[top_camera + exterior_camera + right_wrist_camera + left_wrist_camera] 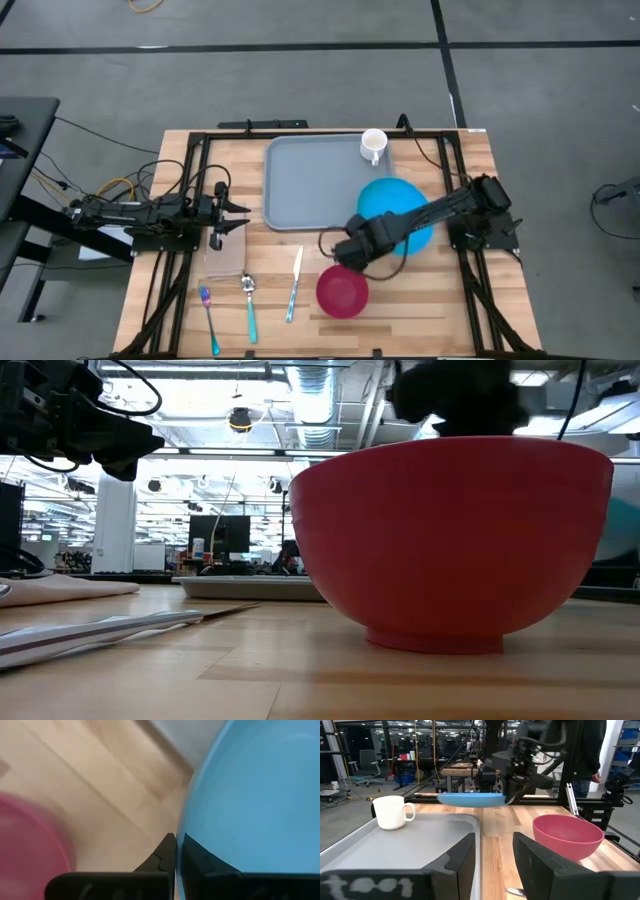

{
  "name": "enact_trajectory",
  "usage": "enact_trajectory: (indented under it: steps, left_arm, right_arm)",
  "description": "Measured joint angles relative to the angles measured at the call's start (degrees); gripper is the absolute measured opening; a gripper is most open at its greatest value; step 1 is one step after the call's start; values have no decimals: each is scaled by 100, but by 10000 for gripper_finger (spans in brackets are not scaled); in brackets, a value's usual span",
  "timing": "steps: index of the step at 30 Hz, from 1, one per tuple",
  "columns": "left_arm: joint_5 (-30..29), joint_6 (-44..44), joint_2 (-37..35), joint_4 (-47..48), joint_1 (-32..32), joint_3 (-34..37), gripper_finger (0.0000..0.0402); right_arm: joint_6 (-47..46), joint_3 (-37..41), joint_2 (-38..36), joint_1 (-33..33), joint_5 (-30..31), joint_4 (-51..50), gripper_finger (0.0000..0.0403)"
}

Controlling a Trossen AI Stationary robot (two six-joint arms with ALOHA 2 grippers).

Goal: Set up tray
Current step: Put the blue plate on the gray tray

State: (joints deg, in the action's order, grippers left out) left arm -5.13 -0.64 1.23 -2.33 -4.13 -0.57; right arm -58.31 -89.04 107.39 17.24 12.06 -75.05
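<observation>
Plate (400, 205) edge sits pinched in our right gripper (177, 845), overlapping the tray (310, 185); our left gripper (240, 207) waits released beside it.

the tray (305, 185) is a large flat grey-blue rectangle with rounded corners and a raised rim. it lies flat on the wooden table, at the far middle, its long sides running left to right. a white mug stands upright in its far right corner. a blue plate overlaps its near right corner, held up off the tray. the rest of its surface is bare. in the low view it shows as a thin grey edge (250, 588) far behind the bowl.
</observation>
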Motion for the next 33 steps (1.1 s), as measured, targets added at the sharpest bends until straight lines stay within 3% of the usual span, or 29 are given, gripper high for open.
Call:
enact_trajectory:
  steps: [9,17,23,33]
  left_arm:
    - [0,-1,0,1,1,-1,122]
    - [0,-1,0,2,1,-1,122]
    - [0,-1,0,2,0,0,122]
    - [0,-1,0,2,0,-1,122]
  right_arm:
    - [2076,-148,0,-1085,-33,964,0]
    - [3232,-148,46,-1995,-330,1614,0]
    - [3341,-150,60,-2350,-784,1958,0]
    - [3437,-148,70,-2409,-978,1936,0]
